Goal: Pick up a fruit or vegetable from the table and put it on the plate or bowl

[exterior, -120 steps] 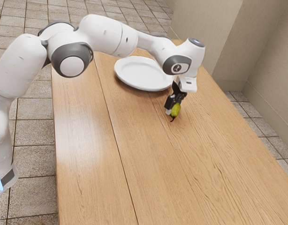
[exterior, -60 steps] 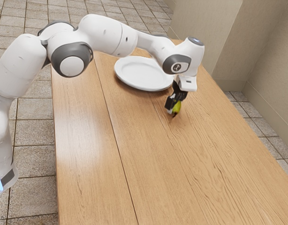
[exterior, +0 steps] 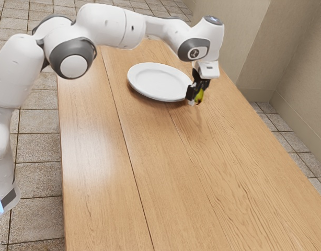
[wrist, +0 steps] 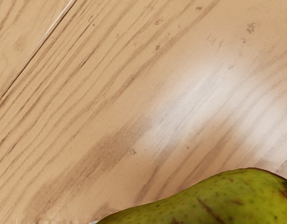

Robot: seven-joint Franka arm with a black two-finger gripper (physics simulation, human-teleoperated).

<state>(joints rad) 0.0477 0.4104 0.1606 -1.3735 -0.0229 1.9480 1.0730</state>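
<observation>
A small yellow-green pear hangs in the air between my black fingers, clear of the wooden table. My gripper is shut on it, just off the near right rim of the white plate in the exterior view. The pear also appears in the wrist view as a green speckled body right under my hand, with wood grain beyond it.
The table runs from the back of the exterior view to its front right, with tiled floor along its left side. A beige wall corner stands close behind the plate at the right.
My hand has risen from the tabletop with the pear and moved back toward the plate's rim. The arm's elbow has swung upward.
</observation>
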